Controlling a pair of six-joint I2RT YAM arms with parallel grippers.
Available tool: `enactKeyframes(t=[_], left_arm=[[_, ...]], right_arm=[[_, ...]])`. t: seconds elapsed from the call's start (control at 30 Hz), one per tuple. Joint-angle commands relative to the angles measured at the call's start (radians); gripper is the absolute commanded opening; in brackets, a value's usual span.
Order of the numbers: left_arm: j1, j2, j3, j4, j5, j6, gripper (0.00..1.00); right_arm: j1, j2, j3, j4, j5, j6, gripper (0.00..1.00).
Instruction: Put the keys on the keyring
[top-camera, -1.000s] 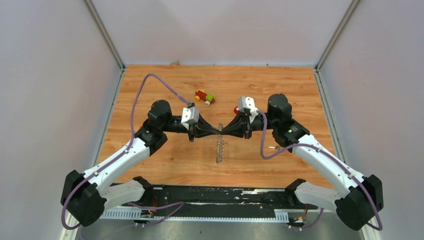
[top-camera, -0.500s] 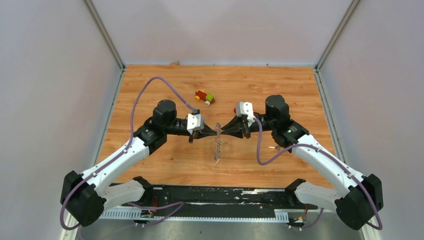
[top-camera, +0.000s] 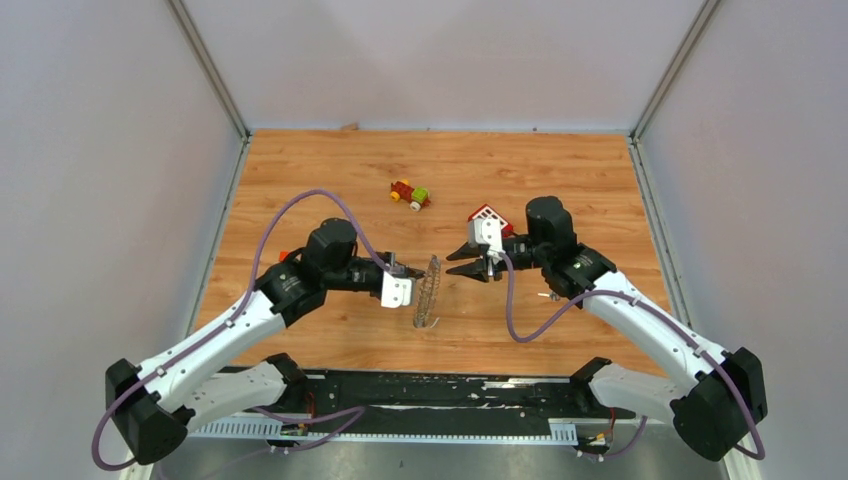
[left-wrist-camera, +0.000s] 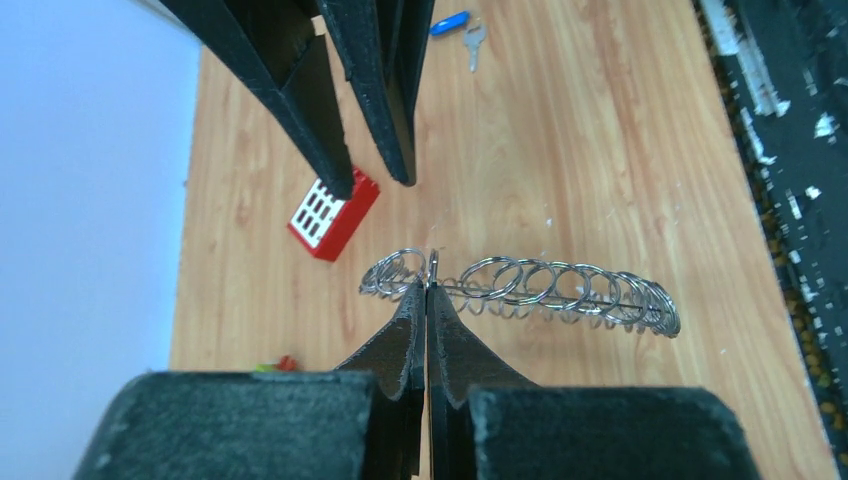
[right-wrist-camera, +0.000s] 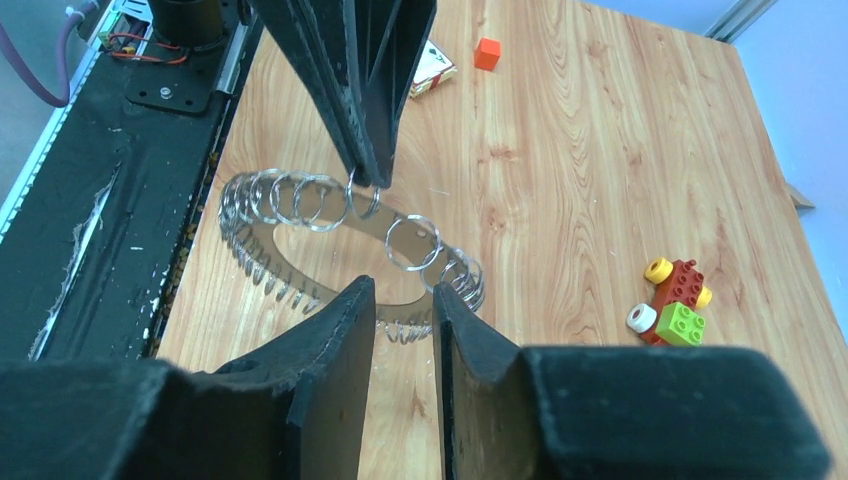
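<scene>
Progress is nil as far as the overhead view shows. The keys (top-camera: 548, 296) lie loose on the surface (top-camera: 330, 170) toward its right edge, well apart from the keyring (top-camera: 432, 290). The keyring stands on edge near the middle, nearer the near edge. The left end effector (top-camera: 420, 284) meets it from the left. The right end effector (top-camera: 456, 264) sits just beside it on the right, jaws parted with nothing between them. No container shows; a red block (top-camera: 487, 215) and a toy (top-camera: 410, 194) lie farther back.

From the left wrist, the left fingertips are pressed together, pinching one wire loop of the keyring (left-wrist-camera: 560, 290). The right end effector (left-wrist-camera: 372, 185) hangs opposite, spread and empty. Beyond it a blue piece (left-wrist-camera: 450, 22) and a metal key (left-wrist-camera: 475, 42) lie side by side on the surface.

From the right wrist, the spread fingers frame the keyring (right-wrist-camera: 300, 205), with the left end effector (right-wrist-camera: 370, 178) gripping a loop at its top. Only small wire loops fringe the ring; no key shows on it. Both keys likely have yet to be fetched and threaded on.
</scene>
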Motion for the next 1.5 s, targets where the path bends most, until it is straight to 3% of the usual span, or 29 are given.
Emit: enactKeyframes(t=[0.0, 0.43, 0.8, 1.17, 1.47], left_arm=[[-0.024, -0.070, 0.013, -0.002, -0.108, 0.118, 0.00], [-0.048, -0.176, -0.108, -0.012, -0.149, 0.357, 0.00], [-0.056, -0.197, -0.165, 0.023, -0.170, 0.405, 0.00], [-0.057, -0.181, -0.183, 0.084, -0.179, 0.346, 0.00], [-0.057, -0.094, -0.124, 0.157, -0.097, 0.059, 0.00]], right_arm=[[0.002, -0.013, 0.011, -0.026, -0.005, -0.052, 0.28], [0.003, 0.026, 0.018, -0.039, -0.020, -0.059, 0.26], [0.002, 0.037, 0.017, -0.041, -0.018, -0.062, 0.24], [0.002, 0.034, 0.016, -0.046, -0.031, -0.065, 0.24], [0.011, 0.030, 0.036, -0.070, -0.117, -0.039, 0.23]])
